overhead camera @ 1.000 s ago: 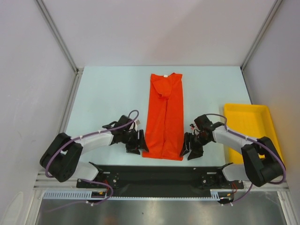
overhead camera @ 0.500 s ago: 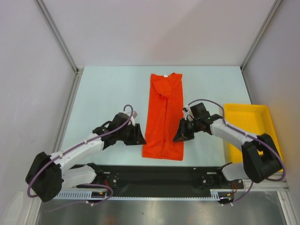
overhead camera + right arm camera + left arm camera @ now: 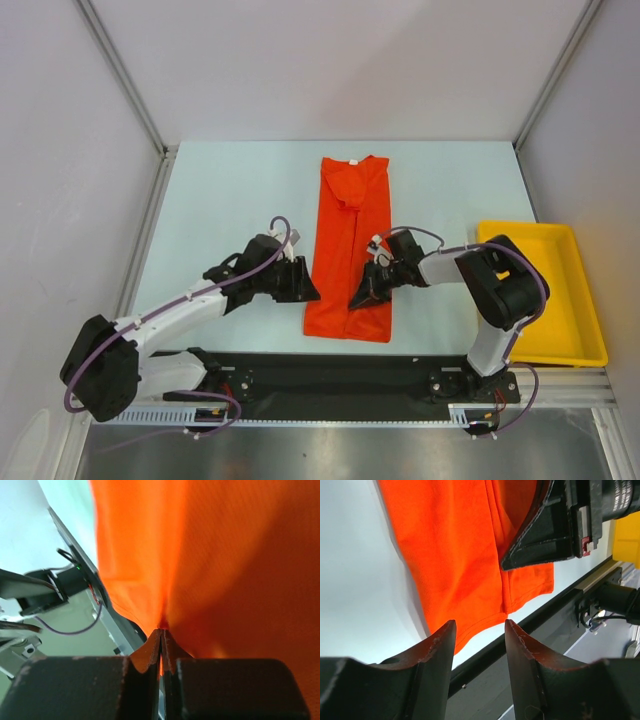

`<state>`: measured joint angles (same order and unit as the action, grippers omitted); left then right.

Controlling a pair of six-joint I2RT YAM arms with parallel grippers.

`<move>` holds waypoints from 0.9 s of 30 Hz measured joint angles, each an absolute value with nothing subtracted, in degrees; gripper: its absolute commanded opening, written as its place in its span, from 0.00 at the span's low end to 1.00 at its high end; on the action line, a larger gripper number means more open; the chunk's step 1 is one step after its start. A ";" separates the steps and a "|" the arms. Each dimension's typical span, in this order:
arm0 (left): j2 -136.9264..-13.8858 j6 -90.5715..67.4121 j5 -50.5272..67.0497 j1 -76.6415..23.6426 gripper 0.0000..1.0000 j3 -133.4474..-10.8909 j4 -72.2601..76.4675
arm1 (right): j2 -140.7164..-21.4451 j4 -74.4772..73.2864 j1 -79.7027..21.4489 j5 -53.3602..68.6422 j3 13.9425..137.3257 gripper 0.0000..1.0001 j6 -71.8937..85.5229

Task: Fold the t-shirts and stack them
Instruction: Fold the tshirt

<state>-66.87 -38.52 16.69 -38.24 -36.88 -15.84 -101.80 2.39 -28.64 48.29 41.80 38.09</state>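
Note:
The orange-red t-shirt lies as a long narrow strip down the middle of the table, neck at the far end. My right gripper rests on its lower half, shut but empty, its tips at a fold in the cloth. The right wrist view shows that gripper with its jaws pressed together and the t-shirt lying beneath them. My left gripper sits at the shirt's left edge. In the left wrist view it is open and empty, above the t-shirt near its hem.
A yellow tray stands at the right edge of the table. The black base rail runs along the near edge, just below the shirt's hem. The right gripper's black body shows close ahead in the left wrist view.
My right gripper moved left from the shirt's right edge onto the cloth and closed. The left gripper shifted up and farther back, still at the shirt's left edge.

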 measured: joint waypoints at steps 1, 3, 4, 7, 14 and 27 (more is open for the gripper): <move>-66.87 -38.28 16.75 -38.24 0.50 -36.93 -15.97 | -101.78 2.61 -28.82 48.58 40.97 0.05 38.04; -67.09 -37.39 16.75 -38.24 0.50 -37.10 -16.78 | -101.60 1.93 -28.97 48.58 39.09 0.06 37.56; -67.20 -37.01 16.75 -38.24 0.51 -37.15 -17.23 | -101.25 0.95 -29.10 48.62 38.20 0.06 37.36; -67.18 -36.45 16.78 -37.95 0.54 -37.15 -18.26 | -98.74 -3.73 -29.10 48.45 37.30 0.11 35.29; -68.47 -34.87 18.85 -36.38 0.63 -37.15 -18.61 | -88.36 -18.09 -29.19 44.31 40.66 0.64 29.85; -78.24 -33.50 20.88 -35.38 0.56 -33.39 -16.60 | -73.34 -23.03 -21.26 35.68 27.46 0.55 32.53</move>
<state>-78.24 -33.50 20.88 -35.38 -33.39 -16.60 -73.34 -23.03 -21.26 35.68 27.46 32.53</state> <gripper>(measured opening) 0.580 0.571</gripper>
